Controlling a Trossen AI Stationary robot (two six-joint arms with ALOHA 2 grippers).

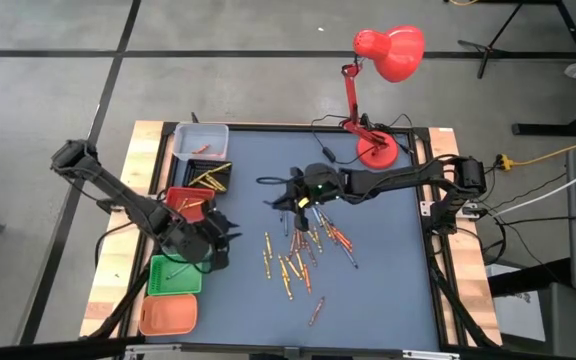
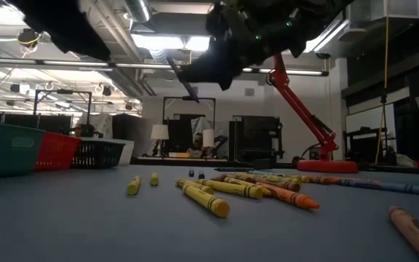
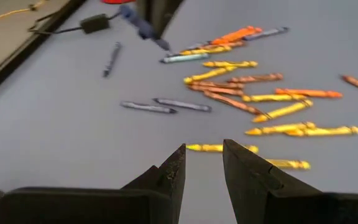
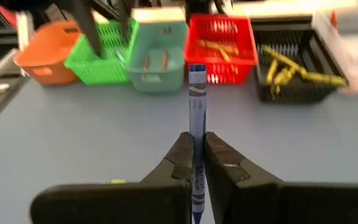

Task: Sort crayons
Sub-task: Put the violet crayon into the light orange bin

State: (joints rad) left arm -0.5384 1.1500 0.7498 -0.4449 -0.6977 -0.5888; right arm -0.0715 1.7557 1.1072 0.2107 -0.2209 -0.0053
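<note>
1. Right claw: raised above the worktop, its two fingers clamped on a blue crayon. The crayon runs lengthwise through the narrow gap between the fingers; its wrapped end sticks out well ahead of the fingertips and its other end passes back under the claw.
2. Ahead of the right claw, in line with the held crayon, stands a row of bins: orange bin, green bin, teal bin, red bin and black bin. The black bin holds yellow crayons.
3. Loose crayons: scattered on the worktop just below and beside the right claw, in yellow, orange and dark colours, none touching it.
4. Left claw: fingers apart with nothing between them, hovering beside the bins; the loose crayons lie ahead of its tips, apart from them.
</note>
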